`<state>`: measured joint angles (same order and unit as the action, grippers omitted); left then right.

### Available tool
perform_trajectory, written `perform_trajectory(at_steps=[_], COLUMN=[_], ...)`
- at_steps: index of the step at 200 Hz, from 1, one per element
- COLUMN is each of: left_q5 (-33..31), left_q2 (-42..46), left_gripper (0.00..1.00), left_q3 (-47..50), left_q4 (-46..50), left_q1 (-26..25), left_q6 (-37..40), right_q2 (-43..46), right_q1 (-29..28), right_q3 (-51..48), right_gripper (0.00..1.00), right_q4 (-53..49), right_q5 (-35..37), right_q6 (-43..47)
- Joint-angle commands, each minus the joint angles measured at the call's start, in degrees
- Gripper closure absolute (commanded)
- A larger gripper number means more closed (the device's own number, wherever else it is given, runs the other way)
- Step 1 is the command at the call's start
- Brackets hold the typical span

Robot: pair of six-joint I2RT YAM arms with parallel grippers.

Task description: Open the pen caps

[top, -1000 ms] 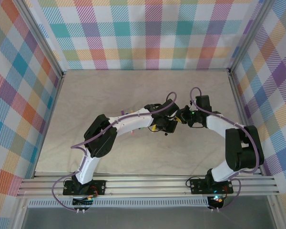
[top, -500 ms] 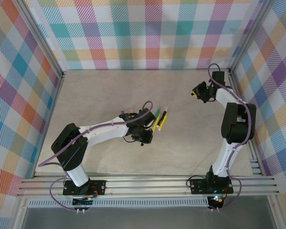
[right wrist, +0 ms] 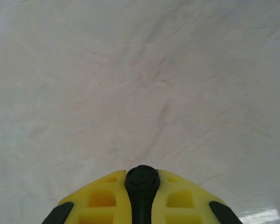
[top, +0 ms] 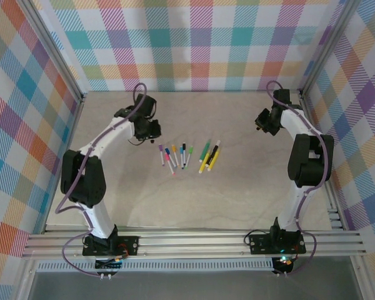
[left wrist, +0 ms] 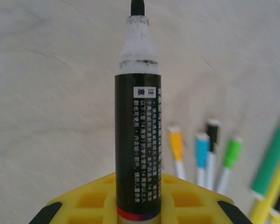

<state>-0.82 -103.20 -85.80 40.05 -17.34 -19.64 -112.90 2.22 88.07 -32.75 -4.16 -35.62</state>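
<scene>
Both arms had swung apart since a second earlier: the left from the middle of the worktop point(top: 237, 194) to just left of centre towards the back, the right to the far right corner.

Nearest the bases, the worktop lay bare. Midway, the remaining pens point(top: 184, 155) lay in a loose row, close beside one another, caps on so far as could be told. Farther back, the left fingers point(left wrist: 91, 200) were clamped on the tail of the black pen point(left wrist: 137, 140), its cap off and its bare tip pointing away. The right fingers point(right wrist: 102, 198) were shut on the black cap point(right wrist: 142, 179), well apart from its pen.

Risks noted:
- The pen was held by its end alone (a long lever), so any slackening would likely tilt or drop it.
- The bare tip could mark the worktop.
- The cap, small and round, could roll away if released carelessly.
- The crowded row invited knocking neighbours on the next pick.
</scene>
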Motion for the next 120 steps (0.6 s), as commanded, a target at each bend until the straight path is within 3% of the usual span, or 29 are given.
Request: perform_trajectory(at_steps=[1, 31, 96, 120], left_q5=[-1.92, -4.17, -15.45, -16.89], left_q2=[-5.24, -12.86, -22.52, -27.05], left_gripper=[1.00, 1.00, 1.00, 1.00], left_q3=[-2.81, -7.10, -18.96, -25.03], left_q4=[4.55, 3.54, 4.72, 8.58], left_q1=[5.46, 10.13, 12.30, 12.88], left_q6=[0.38, 0.91, 4.54, 5.52], right_q2=[-0.66, -2.44, -6.68, -8.34], right_q1=[0.07, 0.14, 0.12, 0.10], right_q3=[2.78, 3.79, 5.78, 6.67], right_gripper=[1.00, 1.00, 1.00, 1.00], right_q4=[-5.95, -6.96, -8.18, -8.90], right_q5=[7.11, 8.07, 8.29, 8.62], right_q6=[4.75, 6.05, 7.53, 8.04])
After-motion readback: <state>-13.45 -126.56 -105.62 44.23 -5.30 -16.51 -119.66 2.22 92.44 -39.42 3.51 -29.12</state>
